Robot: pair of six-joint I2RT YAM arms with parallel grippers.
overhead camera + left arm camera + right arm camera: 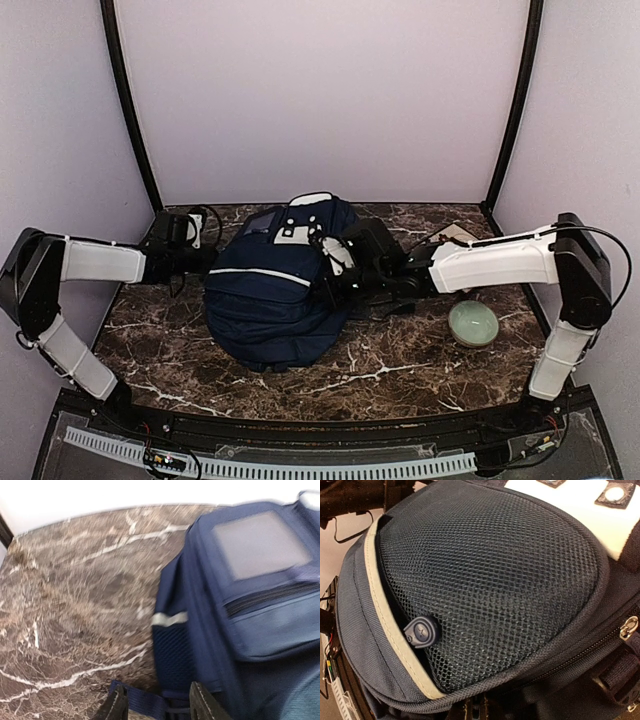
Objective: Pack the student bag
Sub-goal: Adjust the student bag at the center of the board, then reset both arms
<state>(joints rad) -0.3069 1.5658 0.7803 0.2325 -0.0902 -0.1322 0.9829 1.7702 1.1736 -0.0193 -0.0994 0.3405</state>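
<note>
The student bag (272, 290), navy with white stripes and a white patch near its handle, lies in the middle of the table. My left gripper (203, 260) is at its left side. In the left wrist view this gripper (159, 706) is open, with a navy strap (142, 700) of the bag (250, 605) lying between its fingers. My right gripper (337, 268) is against the bag's right side. In the right wrist view its fingers (477, 711) are nearly together, pinching the seam below the bag's mesh pocket (495, 580). A dark rubber pull tab (421, 632) sits at the pocket edge.
A pale green bowl (473, 323) stands on the marble table (400, 370) to the right of the bag, under the right arm. A light flat card (456, 233) lies at the back right corner. Walls close the back and sides.
</note>
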